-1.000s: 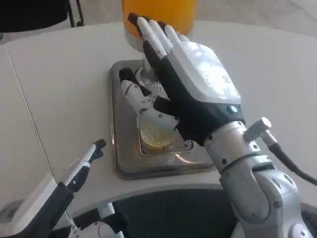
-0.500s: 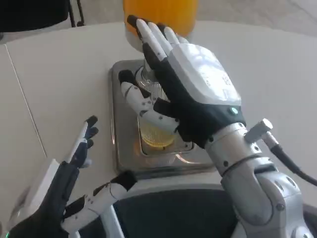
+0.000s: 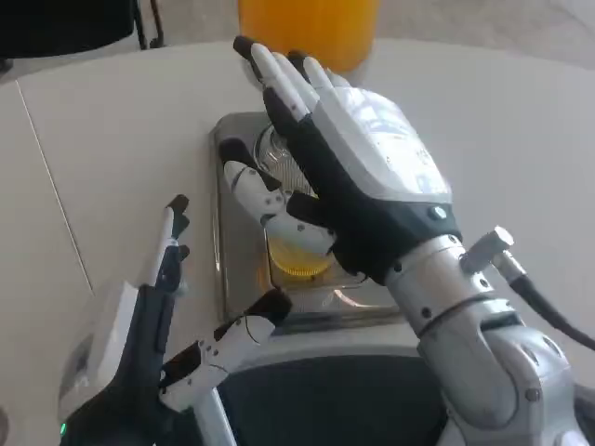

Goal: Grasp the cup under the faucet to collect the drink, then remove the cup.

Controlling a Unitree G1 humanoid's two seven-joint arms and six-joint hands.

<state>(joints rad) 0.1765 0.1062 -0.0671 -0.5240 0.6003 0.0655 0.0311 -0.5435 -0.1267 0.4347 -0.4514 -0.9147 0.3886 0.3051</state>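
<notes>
A clear cup (image 3: pixel 296 253) with a little orange drink in its bottom stands on the steel drip tray (image 3: pixel 226 200), below the faucet (image 3: pixel 275 151). My right hand (image 3: pixel 358 177) covers the cup from the right. Its fingers stretch straight toward the dispenser, and its thumb reaches across above the cup. Most of the cup wall is hidden behind that hand, so I cannot make out whether it has a firm hold. At the lower left my left hand (image 3: pixel 163 321) is raised, open, with its fingers spread and nothing in it, just left of the tray.
The dispenser's orange tank (image 3: pixel 307 28) rises at the back, right behind the tray. White table (image 3: pixel 112 149) stretches to the left and to the right of the tray. A dark chair base stands at the top left.
My left hand has come up from the bottom edge and moved nearer the tray's left side, fingers spread. The right hand stays above the cup; the view has shifted slightly.
</notes>
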